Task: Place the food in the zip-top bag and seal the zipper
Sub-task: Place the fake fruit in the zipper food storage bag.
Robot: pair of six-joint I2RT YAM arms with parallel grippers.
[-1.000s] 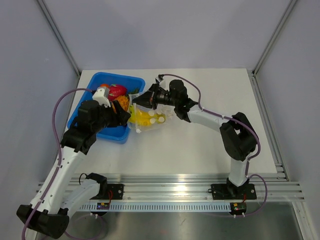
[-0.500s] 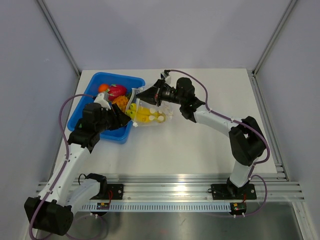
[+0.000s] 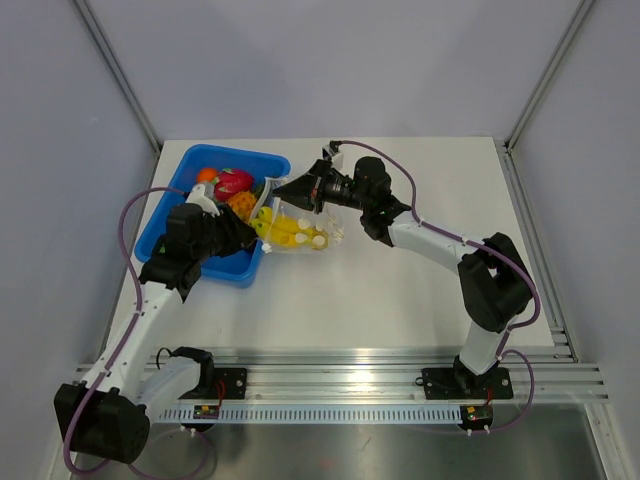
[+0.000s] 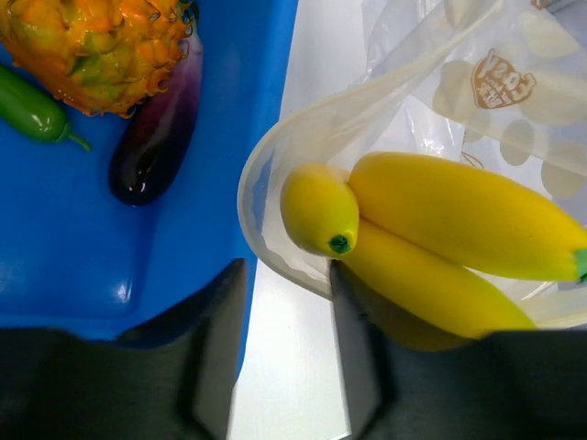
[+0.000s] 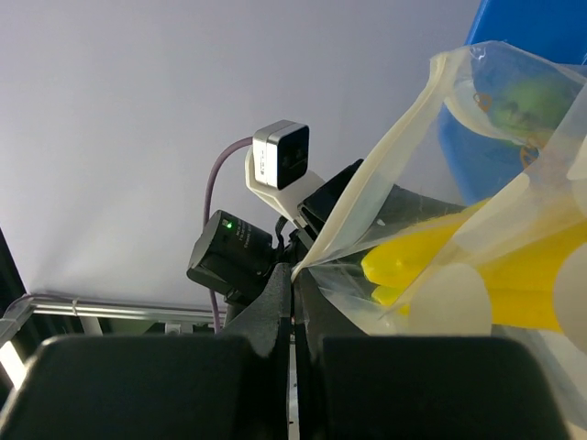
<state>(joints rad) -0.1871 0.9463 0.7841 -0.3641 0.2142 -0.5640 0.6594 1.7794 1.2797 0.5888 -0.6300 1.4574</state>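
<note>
Left gripper: jaws have narrowed over the last second, apart and empty, just short of the bag mouth. Bananas lie inside; other food waits in the bin. Left arm low over bin's corner. Right gripper clamped on bag's rim, holding the mouth up, forearm reaching left.

A robotics lab test cell is being shown from above: a left arm and a right arm are standing bolted to an aluminium rail at the near edge of a white bench, which is sitting inside plain grey walls and metal frame posts.
</note>
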